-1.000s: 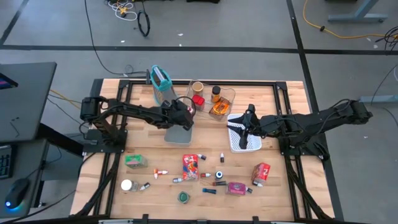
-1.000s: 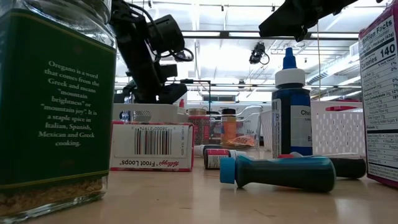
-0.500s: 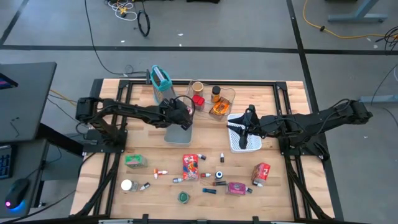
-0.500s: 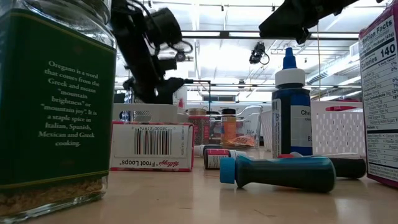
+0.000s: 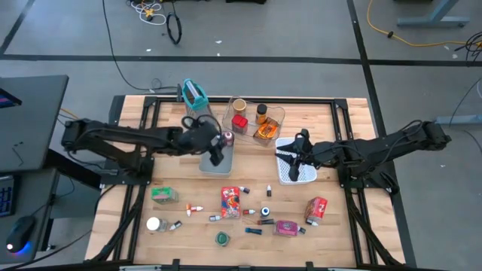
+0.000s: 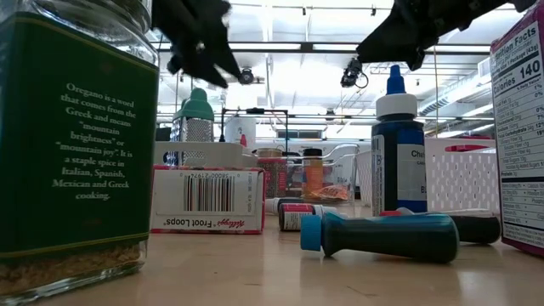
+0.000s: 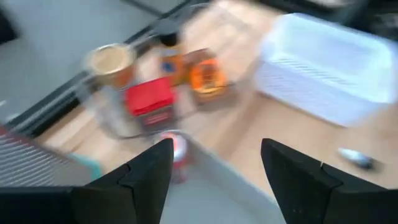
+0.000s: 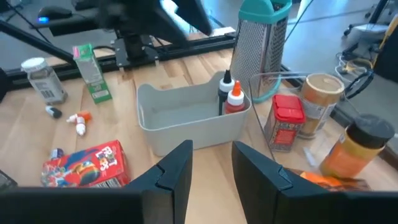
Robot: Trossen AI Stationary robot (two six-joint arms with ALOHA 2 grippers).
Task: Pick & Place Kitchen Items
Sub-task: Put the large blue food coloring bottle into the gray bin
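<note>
packets (image 5: 232, 202) and vials (image 5: 267, 189) litter wooden table (image 5: 339, 233) above grey floor (image 5: 301, 30).

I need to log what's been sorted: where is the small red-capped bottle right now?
In the high view the small red-capped bottle stands in the grey tray, at its far right corner beside the clear tray; the right wrist view shows it next to a black-capped one.

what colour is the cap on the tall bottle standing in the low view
Blue, on a white collar; the tall bottle itself is dark blue. The low view shows it best.
</note>
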